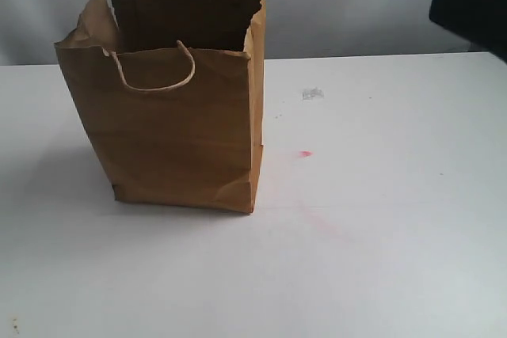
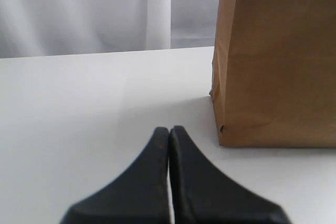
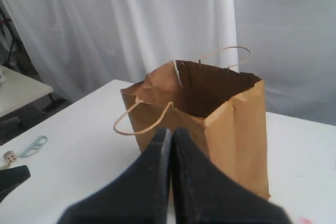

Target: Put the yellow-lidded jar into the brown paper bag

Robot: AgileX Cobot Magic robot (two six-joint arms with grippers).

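White curtains are hung behind a white table (image 1: 380, 235), on which the brown paper bag (image 1: 174, 140) is stood open-topped near the far edge. The yellow-lidded jar is seen in no view. The left pincer (image 2: 169, 129) and right pincer (image 3: 169, 131) are closed on nothing. Either the jar is judged bagged, or it must first be located.

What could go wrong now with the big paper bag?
The left pincer sits shut, low beside the brown paper bag; a sideways swing might shove or tip it. The bag's front handle hangs down its face and its rim is crumpled, so the right pincer, shut and facing the opening, could snag them. The yellow-lidded jar shows in no view, so I cannot tell whether it is inside.
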